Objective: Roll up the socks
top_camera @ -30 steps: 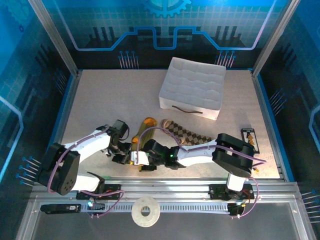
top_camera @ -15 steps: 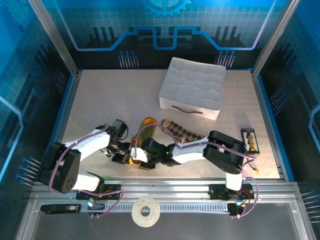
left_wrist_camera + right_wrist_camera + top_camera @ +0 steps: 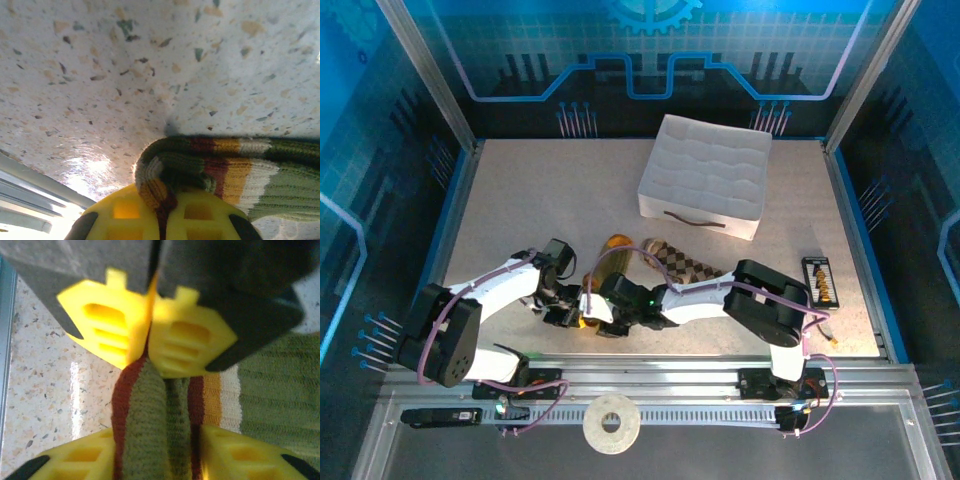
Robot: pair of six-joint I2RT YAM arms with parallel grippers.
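Note:
The olive green sock (image 3: 612, 256) lies on the table with its orange toe pointing away, and the brown-and-tan checked sock (image 3: 688, 266) lies beside it on the right. My left gripper (image 3: 167, 207) is shut on the folded striped cuff (image 3: 220, 167) of the olive sock, at the near end. My right gripper (image 3: 157, 460) faces it from the other side. Its yellow fingers (image 3: 240, 455) press on both sides of the same bunched cuff (image 3: 150, 415). In the top view both grippers meet at the cuff, left gripper (image 3: 570, 314) and right gripper (image 3: 594, 310).
A white quilted box (image 3: 705, 175) stands at the back right of the table. A small black and orange object (image 3: 819, 281) lies near the right edge. A white tape ring (image 3: 611, 423) sits on the rail in front of the arm bases.
My right gripper has moved down beside the left gripper and narrowed its jaws round the cuff. The left arm has held still, shut on the cuff.

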